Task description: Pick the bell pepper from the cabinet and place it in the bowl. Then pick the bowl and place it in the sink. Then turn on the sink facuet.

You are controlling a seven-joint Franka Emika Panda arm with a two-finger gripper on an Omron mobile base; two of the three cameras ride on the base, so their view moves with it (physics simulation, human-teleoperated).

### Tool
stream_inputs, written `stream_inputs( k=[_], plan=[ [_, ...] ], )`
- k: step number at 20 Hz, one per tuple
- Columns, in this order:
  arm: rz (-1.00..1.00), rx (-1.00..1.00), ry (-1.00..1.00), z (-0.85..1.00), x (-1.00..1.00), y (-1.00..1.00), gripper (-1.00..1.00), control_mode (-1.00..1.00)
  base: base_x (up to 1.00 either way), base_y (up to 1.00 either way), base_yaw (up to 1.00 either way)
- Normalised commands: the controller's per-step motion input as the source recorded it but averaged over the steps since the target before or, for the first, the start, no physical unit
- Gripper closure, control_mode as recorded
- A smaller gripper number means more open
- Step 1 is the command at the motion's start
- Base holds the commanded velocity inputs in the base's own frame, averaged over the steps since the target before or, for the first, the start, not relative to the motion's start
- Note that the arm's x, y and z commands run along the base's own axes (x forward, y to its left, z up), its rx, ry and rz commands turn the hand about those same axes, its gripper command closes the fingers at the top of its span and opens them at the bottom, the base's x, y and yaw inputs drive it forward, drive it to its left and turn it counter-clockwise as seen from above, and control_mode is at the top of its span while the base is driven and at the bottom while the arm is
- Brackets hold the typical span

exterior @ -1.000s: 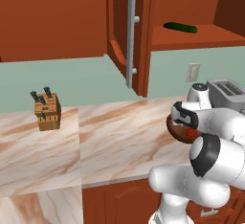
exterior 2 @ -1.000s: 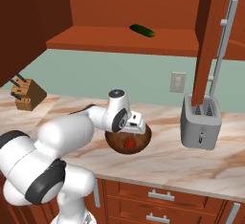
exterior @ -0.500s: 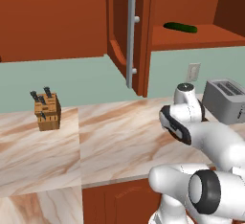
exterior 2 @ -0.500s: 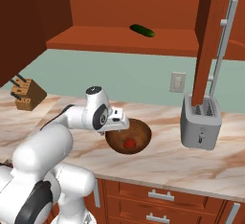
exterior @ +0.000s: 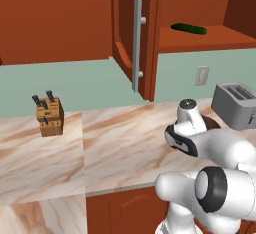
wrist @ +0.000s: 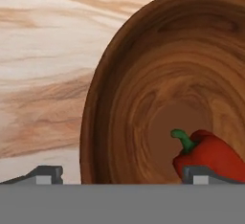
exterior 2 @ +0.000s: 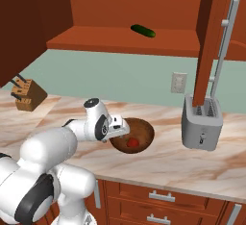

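The dark wood-like bowl [exterior 2: 141, 129] [wrist: 143, 98] rests on the marble counter [exterior 2: 163, 161]. The red bell pepper [exterior 2: 132, 142] [wrist: 213, 158] with its green stem lies inside it, untouched. My gripper [exterior 2: 120, 131] [wrist: 125, 176] hovers at the bowl's left rim, open, its jaws straddling the rim with nothing held. From the left base camera my arm hides most of the bowl [exterior: 214, 123]. The cabinet [exterior: 125, 33] [exterior 2: 211, 41] stands with its door swung open. Sink and faucet are out of view.
A green cucumber [exterior: 188, 28] [exterior 2: 143, 31] lies on the cabinet shelf. A grey toaster [exterior: 235, 104] [exterior 2: 202, 123] stands right of the bowl. A knife block [exterior: 50, 116] [exterior 2: 28, 96] sits far left. Drawer fronts [exterior 2: 158, 200] run below the counter edge.
My hand has pulled back from over the bowl's middle to its left rim. The pepper stays lying in the bowl, and the jaws remain open.
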Motion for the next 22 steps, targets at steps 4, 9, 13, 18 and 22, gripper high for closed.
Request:
stream_inputs(
  k=[4, 9, 13, 18, 22],
  plan=[
    [0.04, 0.00, 0.00, -0.27, 0.16, -0.36, -1.00, -1.00, 0.00, 0.00, 0.00],
    [0.01, 0.00, 0.03, -0.24, -0.11, -0.37, 1.00, -1.00, 0.00, 0.00, 0.00],
    [-0.02, 0.00, 0.03, -0.07, -0.11, 0.00, 1.00, -1.00, 0.00, 0.00, 0.00],
    [0.07, 0.00, 0.00, 0.28, -0.55, 0.00, 1.00, -1.00, 0.00, 0.00, 0.00],
    [0.17, -0.01, -0.06, 0.98, -0.97, 0.00, 1.00, -1.00, 0.00, 0.00, 0.00]
  ],
)
